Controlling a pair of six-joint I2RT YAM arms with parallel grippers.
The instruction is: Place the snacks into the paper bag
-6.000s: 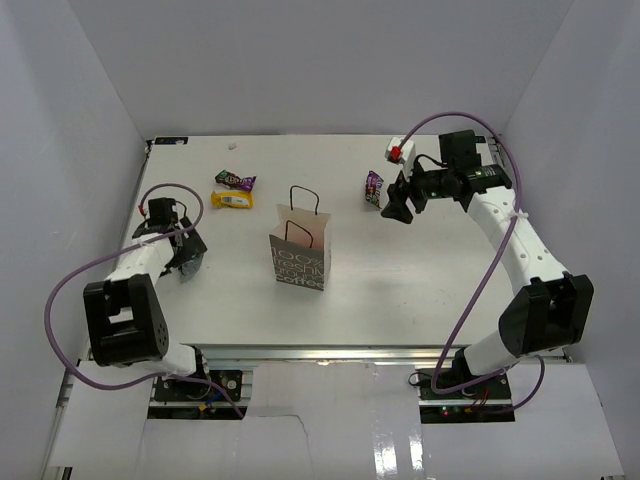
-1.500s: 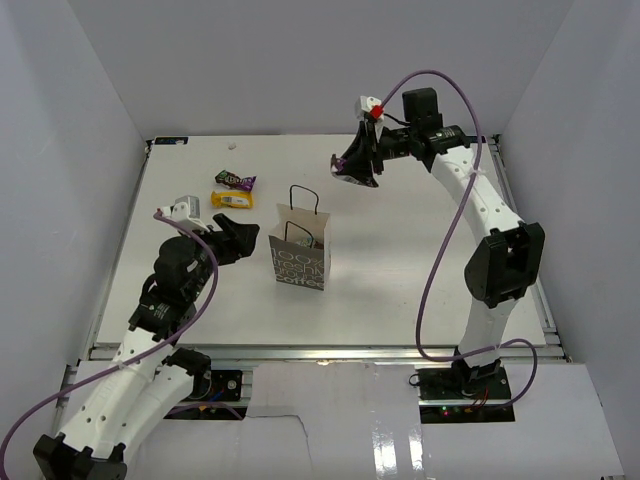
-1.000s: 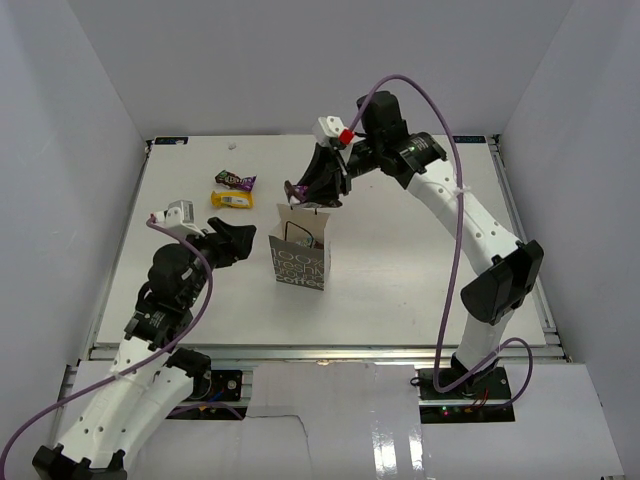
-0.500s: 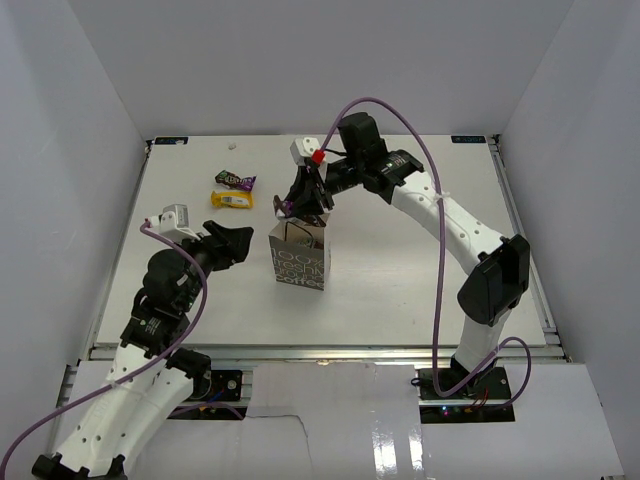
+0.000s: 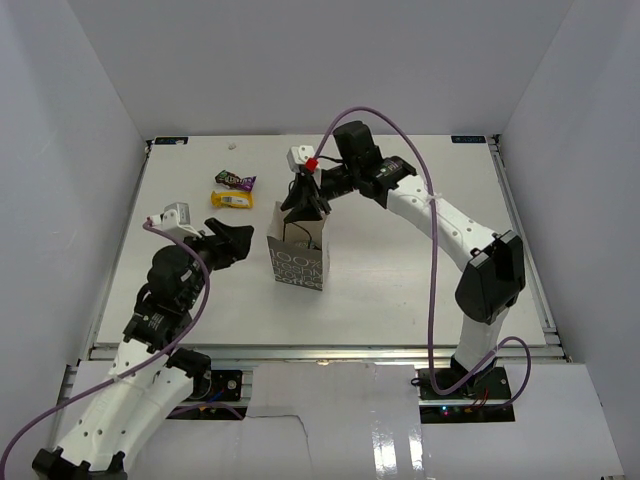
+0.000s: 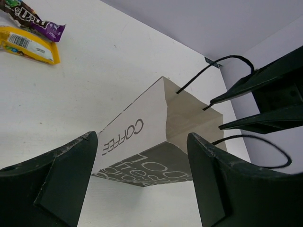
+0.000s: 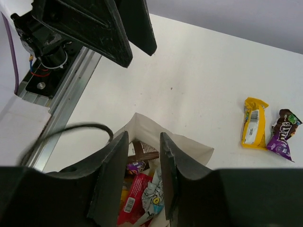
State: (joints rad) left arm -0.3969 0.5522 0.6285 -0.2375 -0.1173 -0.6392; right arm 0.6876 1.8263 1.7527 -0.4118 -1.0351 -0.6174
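The paper bag [image 5: 300, 262] stands upright mid-table, with "coffee" lettering on its front [image 6: 124, 137]. My right gripper [image 5: 305, 205] hangs just above its mouth, slightly open [image 7: 143, 137], with nothing between the fingers. Below them several snacks lie in the bag: a red packet [image 7: 136, 196], a purple one [image 7: 137, 166] and a brown one [image 7: 144, 150]. A yellow bar [image 5: 232, 200] and a purple packet [image 5: 235, 181] lie on the table behind and left of the bag. My left gripper [image 5: 235, 245] is wide open [image 6: 142, 138] just left of the bag, not touching it.
The bag's thin black loop handles [image 5: 303, 192] rise beside the right fingers. White walls [image 5: 90, 130] enclose the table on three sides. The metal rail [image 5: 330, 352] runs along the near edge.
My right gripper carried the purple packet left to the bag's mouth, then its jaws parted; the packet now lies in the bag. The left arm rose and moved towards the bag.
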